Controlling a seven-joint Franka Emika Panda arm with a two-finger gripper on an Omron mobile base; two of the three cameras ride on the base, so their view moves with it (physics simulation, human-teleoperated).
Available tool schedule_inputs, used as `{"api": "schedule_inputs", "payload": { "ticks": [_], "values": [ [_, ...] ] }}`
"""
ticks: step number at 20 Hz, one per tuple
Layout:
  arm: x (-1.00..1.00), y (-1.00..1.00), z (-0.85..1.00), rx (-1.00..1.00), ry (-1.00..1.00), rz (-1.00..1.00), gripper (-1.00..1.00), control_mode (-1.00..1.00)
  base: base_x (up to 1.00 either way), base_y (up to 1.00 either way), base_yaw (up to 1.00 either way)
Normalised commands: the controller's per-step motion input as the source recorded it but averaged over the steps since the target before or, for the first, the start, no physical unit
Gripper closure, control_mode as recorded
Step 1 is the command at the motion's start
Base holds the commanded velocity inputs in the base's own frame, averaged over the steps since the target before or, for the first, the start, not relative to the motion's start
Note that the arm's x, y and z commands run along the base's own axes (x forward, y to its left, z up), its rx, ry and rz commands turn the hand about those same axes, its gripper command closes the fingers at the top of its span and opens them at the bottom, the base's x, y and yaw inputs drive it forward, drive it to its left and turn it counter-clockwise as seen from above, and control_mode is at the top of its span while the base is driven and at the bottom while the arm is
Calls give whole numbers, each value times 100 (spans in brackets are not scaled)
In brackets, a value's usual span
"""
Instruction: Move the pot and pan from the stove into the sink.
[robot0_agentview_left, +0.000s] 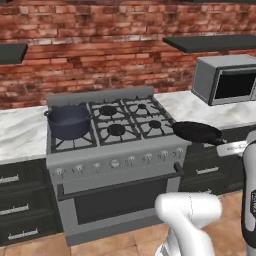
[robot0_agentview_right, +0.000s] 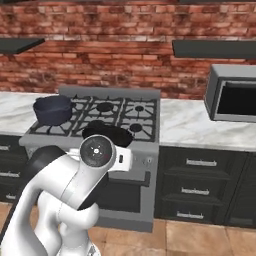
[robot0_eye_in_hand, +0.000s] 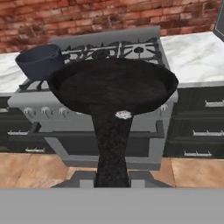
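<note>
- Two cooking vessels show: the pot (robot0_agentview_left: 68, 121) sits on the stove (robot0_agentview_left: 115, 150), while the pan (robot0_agentview_left: 197, 132) hangs in the air, off the grates.
- The pot, deep and dark blue-grey, covers the stove's front-left burner, close to the left edge of the grates; in the right base view the pot (robot0_agentview_right: 52, 110) sits at the stove's (robot0_agentview_right: 100, 125) left side with white marble counter (robot0_agentview_right: 15, 112) just beside it.
- The pan is shallow and black. In the left base view it floats past the stove's front-right corner, over the dark cabinets (robot0_agentview_left: 210, 167), its handle running right toward the white arm (robot0_agentview_left: 247, 195).
- In the right base view the pan (robot0_agentview_right: 107, 135) shows in front of the stove's front edge, partly hidden behind the arm's round joint.
- In the hand view the pan (robot0_eye_in_hand: 113, 87) is level, bowl up, with its handle running straight down to the gripper (robot0_eye_in_hand: 112, 181). The fingers show on either side of the handle; they appear clamped on it.
- Open room: air all around the pan, the brown tiled floor (robot0_eye_in_hand: 26, 170) below, and bare marble counter (robot0_agentview_left: 185, 102) right of the stove.
- A microwave (robot0_agentview_left: 225, 80) stands on that counter, cut off by the right edge of the frame.
- Dark wall shelves (robot0_agentview_left: 210, 43) hang over the counter against a red brick wall (robot0_agentview_left: 100, 45).
- The stove's front knobs (robot0_agentview_left: 115, 163) are small and blurred; their settings cannot be read.
</note>
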Motion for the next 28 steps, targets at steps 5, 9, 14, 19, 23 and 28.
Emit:
{"api": "schedule_inputs", "payload": {
  "ticks": [5,9,14,19,23,28],
  "values": [
    [0,0,0,0,0,0,100,100,8,-12,-47],
    [0,0,0,0,0,0,100,100,7,-10,-48],
    [0,0,0,0,0,0,100,100,7,-10,-48],
    [0,0,0,0,0,0,100,100,7,-10,-48],
    [0,0,0,0,0,0,100,100,7,-10,-48],
    [0,0,0,0,0,0,100,100,7,-11,-47]
  ]
}}
